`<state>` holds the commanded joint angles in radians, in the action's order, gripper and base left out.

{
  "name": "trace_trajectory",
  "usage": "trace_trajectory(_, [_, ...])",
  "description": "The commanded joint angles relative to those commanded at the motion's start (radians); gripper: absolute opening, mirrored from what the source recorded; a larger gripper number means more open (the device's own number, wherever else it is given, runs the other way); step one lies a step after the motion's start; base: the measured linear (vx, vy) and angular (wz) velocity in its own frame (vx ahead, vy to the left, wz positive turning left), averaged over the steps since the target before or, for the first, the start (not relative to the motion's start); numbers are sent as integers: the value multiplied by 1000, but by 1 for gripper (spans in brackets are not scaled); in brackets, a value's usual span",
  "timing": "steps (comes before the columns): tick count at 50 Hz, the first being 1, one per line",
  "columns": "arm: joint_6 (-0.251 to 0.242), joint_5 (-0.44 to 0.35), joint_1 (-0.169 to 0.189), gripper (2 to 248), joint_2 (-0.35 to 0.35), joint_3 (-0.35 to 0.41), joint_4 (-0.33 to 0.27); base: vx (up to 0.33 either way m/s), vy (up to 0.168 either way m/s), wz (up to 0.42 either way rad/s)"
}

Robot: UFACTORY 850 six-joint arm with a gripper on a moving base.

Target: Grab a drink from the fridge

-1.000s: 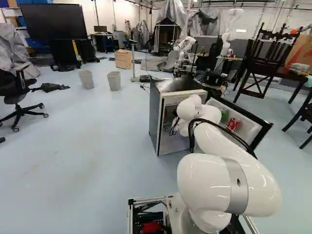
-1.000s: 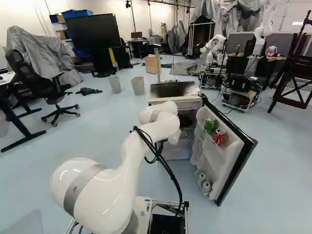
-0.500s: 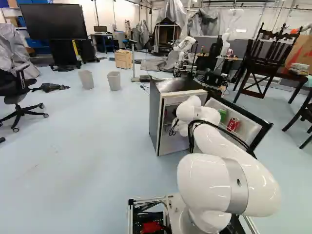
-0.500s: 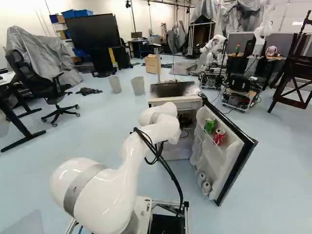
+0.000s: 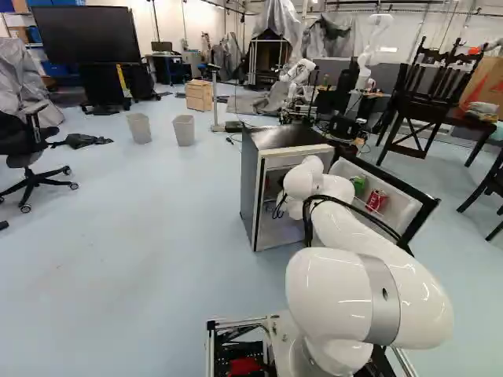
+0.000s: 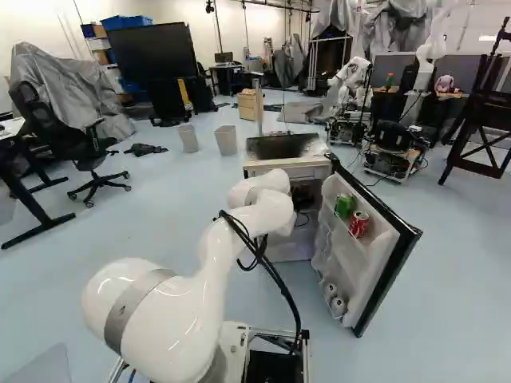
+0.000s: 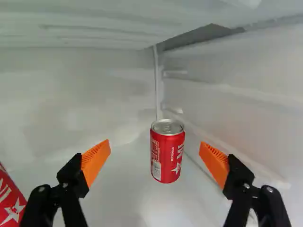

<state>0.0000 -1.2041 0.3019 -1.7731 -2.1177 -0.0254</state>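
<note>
The fridge (image 5: 250, 184) stands with its door (image 6: 383, 275) swung wide. In the base views my gripper is hidden by the arm's wrist and the fridge. Inside the fridge, the wrist view shows my gripper (image 7: 155, 163) open, its orange pads spread wide. A red can (image 7: 167, 151) stands upright ahead of the gripper, in line with the gap between the fingers, near the inner corner; neither finger touches it. Part of another red can (image 7: 10, 201) shows close beside one finger. In the door rack are a green can (image 6: 344, 206) and a red-and-white can (image 6: 359, 224).
White inner walls (image 7: 246, 90) rise on the far side of the can. Low in the door are white round items (image 6: 335, 302). Two bins (image 5: 184, 130) stand beyond the fridge, with another robot (image 6: 350, 84) farther back. Dark chairs (image 5: 424, 102) are at the right.
My arm's wrist end has shifted very slightly at the fridge opening. The base and the fridge with its door stand as before.
</note>
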Motion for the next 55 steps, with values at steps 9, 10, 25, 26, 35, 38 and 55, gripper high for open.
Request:
trace_trajectory(9, [0, 12, 0, 247, -7, -11, 0, 0, 0, 0])
trace_trajectory(10, [0, 13, 0, 247, -7, -12, 0, 0, 0, 0])
trace_trajectory(25, [0, 29, 1, 247, -19, -32, 0, 0, 0, 0])
trace_trajectory(26, [0, 30, 1, 247, -20, -33, 0, 0, 0, 0])
trace_trajectory(35, [0, 34, 2, 247, -27, -45, 0, 0, 0, 0])
trace_trajectory(38, [0, 34, 2, 247, -29, -49, 0, 0, 0, 0])
trace_trajectory(55, [0, 34, 3, 247, -53, -88, 0, 0, 0, 0])
